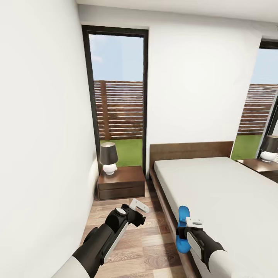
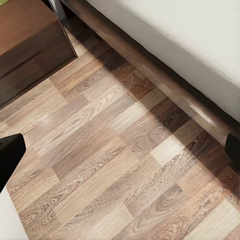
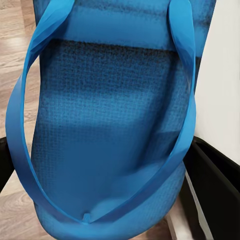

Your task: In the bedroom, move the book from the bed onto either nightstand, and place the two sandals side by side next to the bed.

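My right gripper (image 1: pixel 187 227) is shut on a bright blue sandal (image 1: pixel 183 216), held upright above the bed's near left edge. In the right wrist view the sandal (image 3: pixel 110 125) hangs between the dark fingers (image 3: pixel 215 185), straps showing. My left gripper (image 1: pixel 139 208) hovers open over the wood floor, nothing between its fingers (image 2: pixel 10 152). The bed (image 1: pixel 224 189) has a dark frame (image 2: pixel 165 82) and bare off-white mattress. A dark wood nightstand (image 1: pixel 121 185) stands left of the headboard. The book is out of view.
A white lamp with a dark shade (image 1: pixel 108 158) sits on the left nightstand, below a tall window (image 1: pixel 117 96). A second nightstand (image 1: pixel 262 166) with a lamp stands right of the bed. A white wall (image 1: pixel 38 135) runs close on the left, leaving a narrow strip of floor (image 1: pixel 143 247).
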You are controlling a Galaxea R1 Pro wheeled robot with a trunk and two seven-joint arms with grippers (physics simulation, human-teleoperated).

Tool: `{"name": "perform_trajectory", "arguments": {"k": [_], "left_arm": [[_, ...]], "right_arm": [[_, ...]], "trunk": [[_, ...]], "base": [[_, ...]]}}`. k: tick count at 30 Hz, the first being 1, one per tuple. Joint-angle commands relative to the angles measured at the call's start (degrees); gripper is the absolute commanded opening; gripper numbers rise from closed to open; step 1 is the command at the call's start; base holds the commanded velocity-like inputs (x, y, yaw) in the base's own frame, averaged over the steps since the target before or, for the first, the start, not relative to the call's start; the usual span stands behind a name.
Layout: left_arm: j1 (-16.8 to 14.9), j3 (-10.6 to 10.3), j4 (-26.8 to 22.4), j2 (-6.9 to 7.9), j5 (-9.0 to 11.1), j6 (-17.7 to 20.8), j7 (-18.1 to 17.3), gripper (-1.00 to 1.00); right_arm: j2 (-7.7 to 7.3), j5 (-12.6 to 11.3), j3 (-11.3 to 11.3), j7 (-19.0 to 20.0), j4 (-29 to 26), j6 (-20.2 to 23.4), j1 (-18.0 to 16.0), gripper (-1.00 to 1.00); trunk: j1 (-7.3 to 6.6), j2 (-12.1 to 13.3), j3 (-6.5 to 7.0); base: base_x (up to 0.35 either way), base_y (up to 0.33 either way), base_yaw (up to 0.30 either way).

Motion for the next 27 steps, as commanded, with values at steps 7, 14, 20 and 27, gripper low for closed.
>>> {"name": "perform_trajectory", "arguments": {"k": [7,14,20,27], "left_arm": [[-0.02,0.01,-0.05,0.00,0.04,0.26,-0.12,1.00],[-0.02,0.03,-0.05,0.00,0.06,0.27,-0.12,1.00],[-0.02,0.01,-0.05,0.00,0.02,0.27,-0.11,1.00],[-0.02,-0.01,-0.05,0.00,0.02,0.26,-0.11,1.00]], "right_arm": [[0.00,-0.62,0.00,-0.30,-0.10,0.23,0.00,-1.00],[0.00,-0.62,-0.01,-0.30,-0.10,0.23,0.00,-1.00],[-0.01,-0.62,-0.01,-0.30,-0.10,0.23,0.00,-1.00],[-0.01,-0.62,-0.01,-0.30,-0.10,0.23,0.00,-1.00]], "trunk": [[0.02,-0.05,0.19],[0.02,-0.05,0.51],[0.02,-0.05,0.80],[0.02,-0.05,1.14]], "base": [[0.000,0.000,-0.185],[-0.007,0.000,-0.243],[-0.048,0.000,-0.249],[-0.005,0.000,-0.250]]}}
